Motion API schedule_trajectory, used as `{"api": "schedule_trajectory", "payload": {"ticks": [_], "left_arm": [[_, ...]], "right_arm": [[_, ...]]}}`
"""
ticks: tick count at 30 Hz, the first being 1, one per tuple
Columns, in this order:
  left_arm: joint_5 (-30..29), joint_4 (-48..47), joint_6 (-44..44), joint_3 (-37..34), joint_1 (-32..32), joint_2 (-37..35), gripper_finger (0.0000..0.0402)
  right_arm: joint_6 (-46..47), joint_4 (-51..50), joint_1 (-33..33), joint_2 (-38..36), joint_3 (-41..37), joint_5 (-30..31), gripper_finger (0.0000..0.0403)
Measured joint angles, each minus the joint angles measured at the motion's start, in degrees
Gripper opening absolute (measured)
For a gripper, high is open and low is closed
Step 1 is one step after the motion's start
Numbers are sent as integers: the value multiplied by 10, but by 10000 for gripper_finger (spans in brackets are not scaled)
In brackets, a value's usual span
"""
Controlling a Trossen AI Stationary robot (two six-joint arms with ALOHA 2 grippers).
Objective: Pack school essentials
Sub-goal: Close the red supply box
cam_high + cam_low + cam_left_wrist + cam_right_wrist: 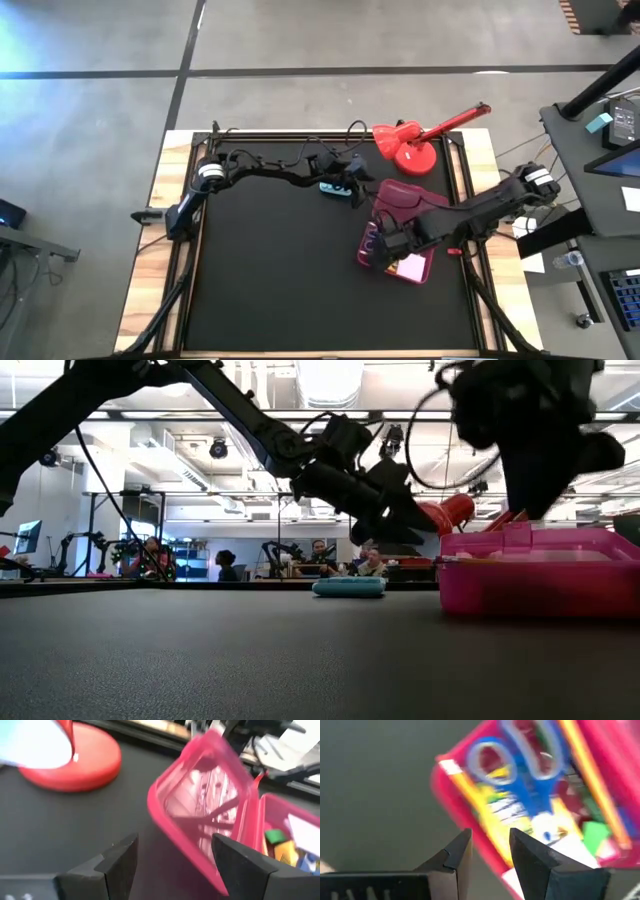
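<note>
**Case loaded, lid standing open: closing step at hand**

Pink pencil case point(398, 255) sits on the black mat point(270, 290) toward the right side, its clear pink lid point(200, 795) hinged up and back toward the red desk lamp point(412, 150). Contents seen through the right wrist view: blue-handled scissors point(520, 760) lying on top of the crayon box point(505, 815), orange pencils point(585, 760) along one side, a green block point(594, 835) near a small white square point(570, 852). All inside the case, nothing task-related visible loose on the mat.

Right gripper point(385, 240) hovers over the case's near end, fingers narrowly parted with nothing between them (empty gap plain in its own wrist view). Left gripper point(172, 857) hangs near the raised lid, jaws spread wide, empty; lid edge lies just ahead of the fingers, not between them.

Light blue calculator point(348, 587) rests on the mat behind, apart from the case; not part of the load.

Judgement: packing looks done or nearly so; step in hand is closing the case. Next move calls for the left gripper to catch or push the lid's free edge and swing it down, while the right gripper clears out of the lid's path. Scissors handles sit high and may foul the lid.
</note>
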Motion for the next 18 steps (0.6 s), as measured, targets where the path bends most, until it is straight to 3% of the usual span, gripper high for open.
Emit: {"api": "schedule_trajectory", "payload": {"ticks": [18], "left_arm": [[-22, 0, 61, -9, 10, 7, 235]], "right_arm": [[170, 27, 154, 84, 75, -6, 121]]}}
